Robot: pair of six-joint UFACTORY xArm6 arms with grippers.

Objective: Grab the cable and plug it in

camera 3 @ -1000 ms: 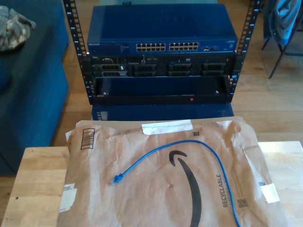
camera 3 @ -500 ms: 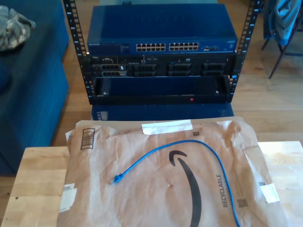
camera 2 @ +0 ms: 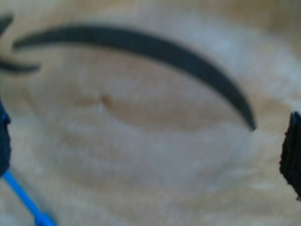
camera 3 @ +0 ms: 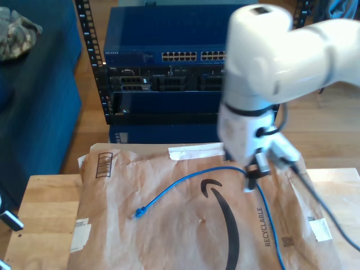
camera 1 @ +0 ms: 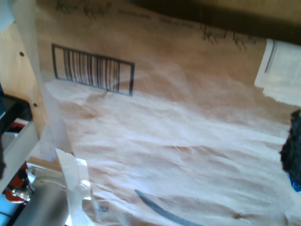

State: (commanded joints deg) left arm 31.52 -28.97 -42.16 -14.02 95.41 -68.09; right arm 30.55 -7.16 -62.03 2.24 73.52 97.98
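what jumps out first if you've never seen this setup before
A big white robot arm reaches in from the exterior view's right, blurred, hanging over a brown paper mailer spread on the wooden table. A bright-blue cable curves across the mailer, its plug toward the exterior view's left. Behind stands a rack with a blue network switch.

Soft daylight; wrist views blurred, arm motion-smeared.
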